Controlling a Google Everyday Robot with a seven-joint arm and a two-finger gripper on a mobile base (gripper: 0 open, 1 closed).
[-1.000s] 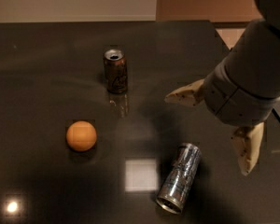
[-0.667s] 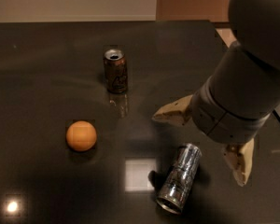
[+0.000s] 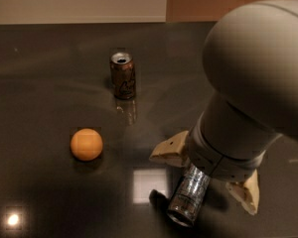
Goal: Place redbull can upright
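Observation:
The redbull can (image 3: 187, 196), slim and silver, lies on its side on the dark table (image 3: 49, 83) at the front right, its shiny end pointing to the front left. My gripper (image 3: 206, 177) hangs right over it, open, with one tan finger (image 3: 170, 151) to the can's left and the other finger (image 3: 245, 194) to its right. The grey arm hides the can's far end.
A shorter brown can (image 3: 123, 75) stands upright at the middle back. An orange (image 3: 86, 144) sits at the left. Bright light reflections show on the tabletop near the front. The table's far edge meets a pale wall.
My gripper has moved left and down, from beside the lying can to straddling it. The can, the brown can and the orange have not moved.

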